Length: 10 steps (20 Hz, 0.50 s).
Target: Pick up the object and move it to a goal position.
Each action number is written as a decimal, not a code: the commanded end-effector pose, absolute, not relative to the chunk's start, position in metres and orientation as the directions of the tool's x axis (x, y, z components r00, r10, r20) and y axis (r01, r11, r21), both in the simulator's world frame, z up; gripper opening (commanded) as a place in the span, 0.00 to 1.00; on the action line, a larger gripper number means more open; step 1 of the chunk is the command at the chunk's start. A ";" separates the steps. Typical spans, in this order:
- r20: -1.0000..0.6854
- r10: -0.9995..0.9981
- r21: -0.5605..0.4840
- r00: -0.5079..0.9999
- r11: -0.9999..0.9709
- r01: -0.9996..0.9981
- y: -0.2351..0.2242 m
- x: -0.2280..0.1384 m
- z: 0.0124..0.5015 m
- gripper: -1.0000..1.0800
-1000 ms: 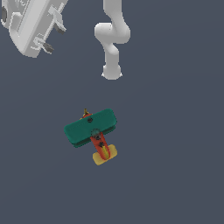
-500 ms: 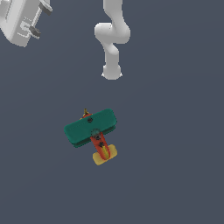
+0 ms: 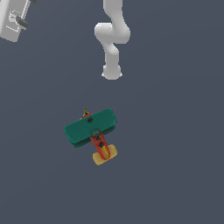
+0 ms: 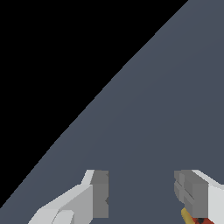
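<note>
Teal-winged toy biplane [image 3: 90, 133] on grey floor [image 3: 175, 153], end effector [image 4: 142, 192] spread, empty

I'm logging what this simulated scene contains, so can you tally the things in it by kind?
Toy biplane with teal-green wings, red-orange fuselage and yellow tail: 1
White robot arm: 1
Gripper, jaws apart with nothing between them: 1
Total: 3
</note>
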<state>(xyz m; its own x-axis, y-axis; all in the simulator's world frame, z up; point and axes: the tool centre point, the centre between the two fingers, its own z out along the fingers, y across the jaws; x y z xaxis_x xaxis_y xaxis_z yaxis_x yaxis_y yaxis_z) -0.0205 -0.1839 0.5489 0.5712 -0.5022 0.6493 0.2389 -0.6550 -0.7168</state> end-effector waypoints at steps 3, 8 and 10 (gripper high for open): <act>0.648 -0.530 -0.731 0.547 -0.635 0.250 -0.196 -0.022 0.551 0.62; 0.640 -0.562 -0.748 0.525 -0.611 0.258 -0.209 -0.023 0.549 0.62; 0.634 -0.575 -0.756 0.517 -0.601 0.260 -0.214 -0.023 0.547 0.62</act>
